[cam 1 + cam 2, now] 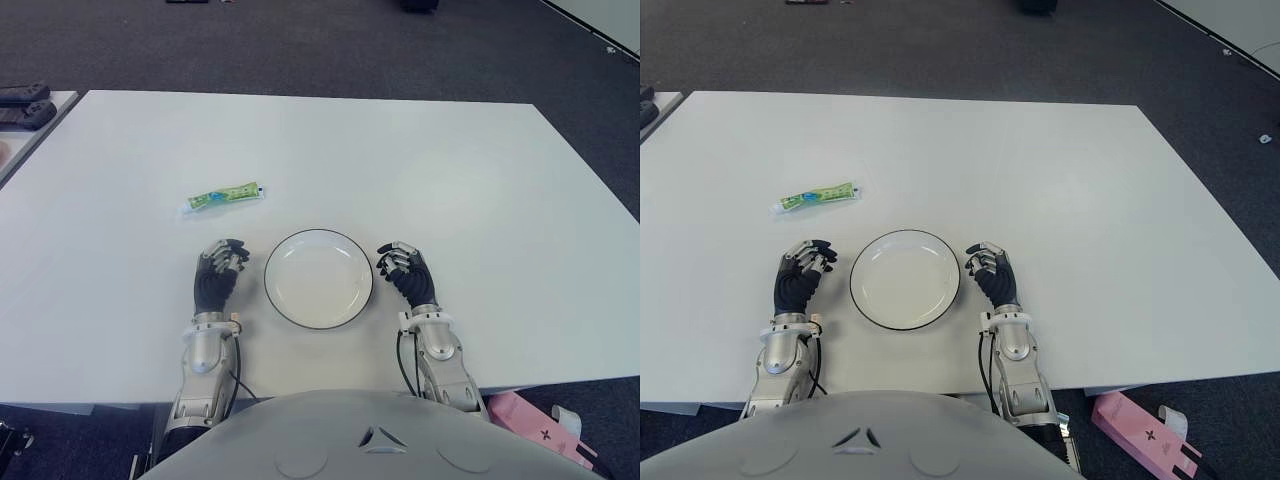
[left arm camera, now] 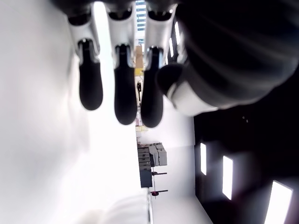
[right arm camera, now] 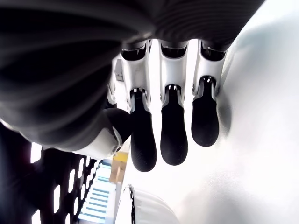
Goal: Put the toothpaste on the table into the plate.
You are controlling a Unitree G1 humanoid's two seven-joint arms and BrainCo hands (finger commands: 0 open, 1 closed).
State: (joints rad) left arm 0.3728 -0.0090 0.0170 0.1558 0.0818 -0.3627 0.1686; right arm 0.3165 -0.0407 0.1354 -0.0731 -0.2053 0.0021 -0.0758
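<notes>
White table (image 1: 450, 170) holds an empty plate (image 1: 319, 278); green toothpaste tube (image 1: 224, 197) lies at its ten o'clock, likely light, soft, best pinched mid-body. Left hand (image 1: 218, 273) and right hand (image 1: 405, 271) flank the plate, loosely curled, empty.

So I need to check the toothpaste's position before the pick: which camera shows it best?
The left eye view: the toothpaste lies whole and unblocked on the table, beyond the left hand. The right eye view shows it equally whole. Neither wrist view shows it, only their own fingers and part of the plate rim.
</notes>
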